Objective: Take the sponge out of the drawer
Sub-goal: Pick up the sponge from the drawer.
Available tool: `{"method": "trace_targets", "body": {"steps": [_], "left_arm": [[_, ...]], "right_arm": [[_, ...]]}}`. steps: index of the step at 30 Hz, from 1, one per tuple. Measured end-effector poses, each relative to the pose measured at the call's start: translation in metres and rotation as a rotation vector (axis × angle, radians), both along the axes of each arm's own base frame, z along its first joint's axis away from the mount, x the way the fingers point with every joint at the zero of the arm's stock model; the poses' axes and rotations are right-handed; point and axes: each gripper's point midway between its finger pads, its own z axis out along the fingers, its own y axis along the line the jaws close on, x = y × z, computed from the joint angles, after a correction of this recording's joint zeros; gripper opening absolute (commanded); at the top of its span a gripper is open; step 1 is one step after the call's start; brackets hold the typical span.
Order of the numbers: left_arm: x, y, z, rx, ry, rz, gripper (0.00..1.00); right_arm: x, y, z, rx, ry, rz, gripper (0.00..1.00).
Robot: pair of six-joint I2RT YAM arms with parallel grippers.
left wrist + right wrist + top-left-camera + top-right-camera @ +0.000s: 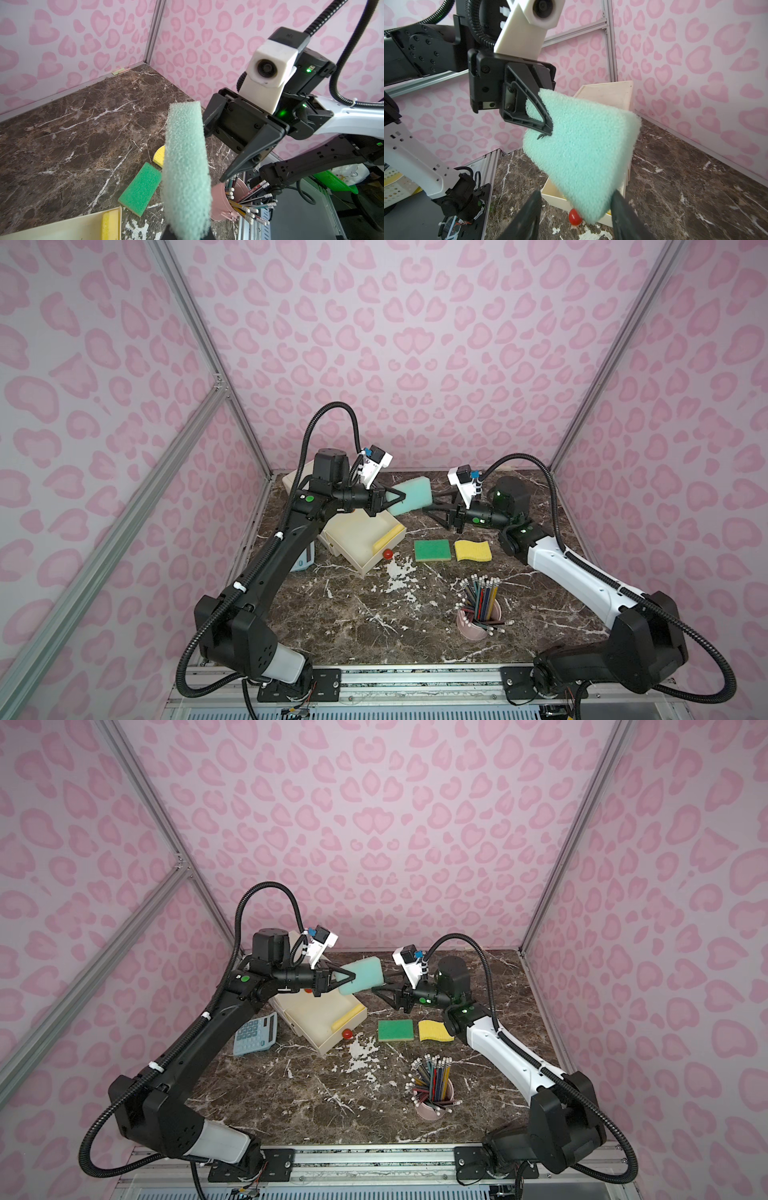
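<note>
Mint-green foam, the sponge point(411, 494) hangs in the air above the open drawer point(365, 566), clear of its walls. Your left end effector point(399, 498) is clamped tight on one end, which leaves the other end sticking out free for a second grip. Your right end effector point(430, 502) faces it with jaws parted on either side of that free end; whether its pads touch the foam cannot be told. This looks like a handover, probably because the green sponge point(432, 550) and yellow sponge point(473, 551) lie on the surface point(353, 614) on the right arm's side. A yellow piece point(388, 537) lies inside the drawer.
</note>
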Motion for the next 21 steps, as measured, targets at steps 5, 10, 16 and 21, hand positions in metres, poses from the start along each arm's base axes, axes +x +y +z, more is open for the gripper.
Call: {"method": "trace_targets", "body": {"steps": [5,10,16,21], "left_arm": [[-0.009,-0.001,-0.002,0.006,-0.023,-0.033,0.03],[-0.012,-0.001,-0.009,0.028,-0.026,-0.042,0.03],[-0.012,0.000,-0.012,0.045,-0.030,-0.036,0.03],[-0.013,0.000,-0.013,0.043,-0.029,-0.041,0.03]], "right_arm": [[-0.001,0.001,0.001,0.013,0.015,0.012,0.56],[0.009,-0.010,0.003,0.033,0.029,-0.031,0.59],[0.015,-0.030,0.006,0.067,0.057,-0.074,0.60],[0.004,-0.022,0.005,0.107,0.067,0.017,0.61]]}}
